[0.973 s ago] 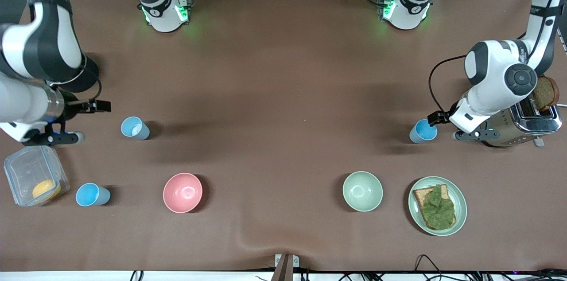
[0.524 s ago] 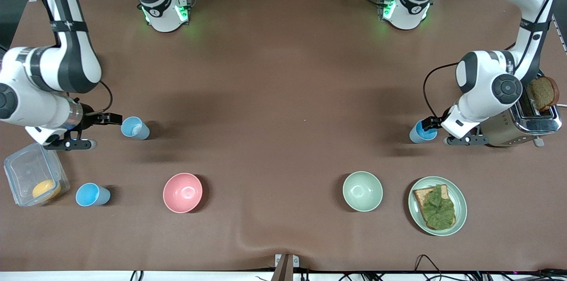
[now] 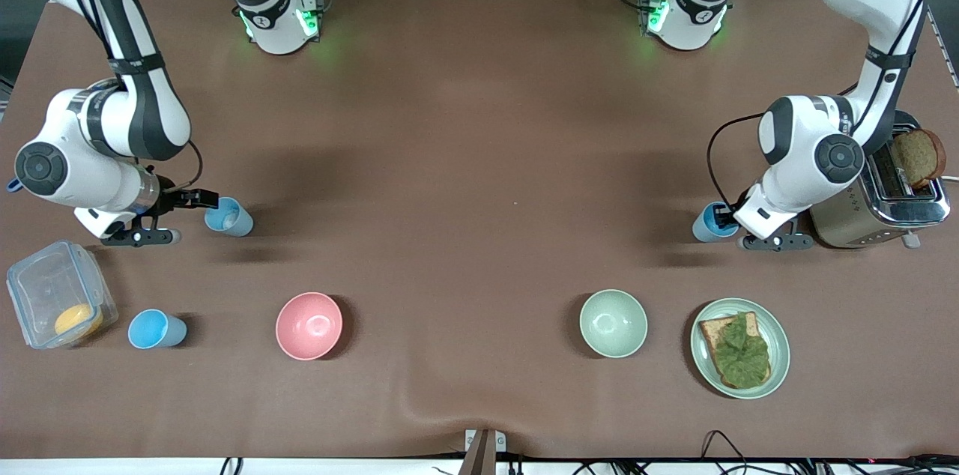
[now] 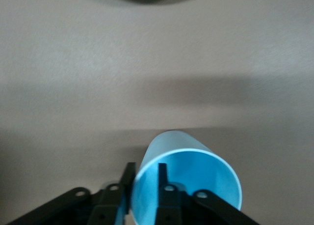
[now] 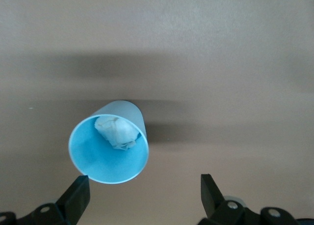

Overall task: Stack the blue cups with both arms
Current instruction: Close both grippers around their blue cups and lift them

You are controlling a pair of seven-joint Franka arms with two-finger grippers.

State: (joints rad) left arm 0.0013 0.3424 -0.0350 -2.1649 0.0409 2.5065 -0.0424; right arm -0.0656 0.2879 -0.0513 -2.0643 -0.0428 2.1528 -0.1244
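A pale greyish-blue cup (image 3: pixel 228 218) with something white and crumpled inside stands toward the right arm's end of the table. My right gripper (image 3: pixel 208 201) is open right beside it. In the right wrist view the cup (image 5: pixel 109 141) sits just ahead of the open gripper (image 5: pixel 142 193), off toward one finger. A sky-blue cup (image 3: pixel 706 224) stands next to the toaster at the left arm's end. My left gripper (image 3: pixel 721 219) is closing on its rim. In the left wrist view the gripper (image 4: pixel 144 168) has one finger inside the cup (image 4: pixel 196 181) and one outside.
Another sky-blue cup (image 3: pixel 153 330) stands beside a clear container (image 3: pixel 56 303) holding something orange. Nearer the front camera are a pink bowl (image 3: pixel 309 325), a pale green bowl (image 3: pixel 613 323) and a green plate (image 3: pixel 779 355) with bread and lettuce. The toaster (image 3: pixel 880 209) holds toast.
Both arms have swung in toward their cups. The right gripper has closed the gap to the pale cup. The left gripper has moved onto the sky-blue cup's rim.
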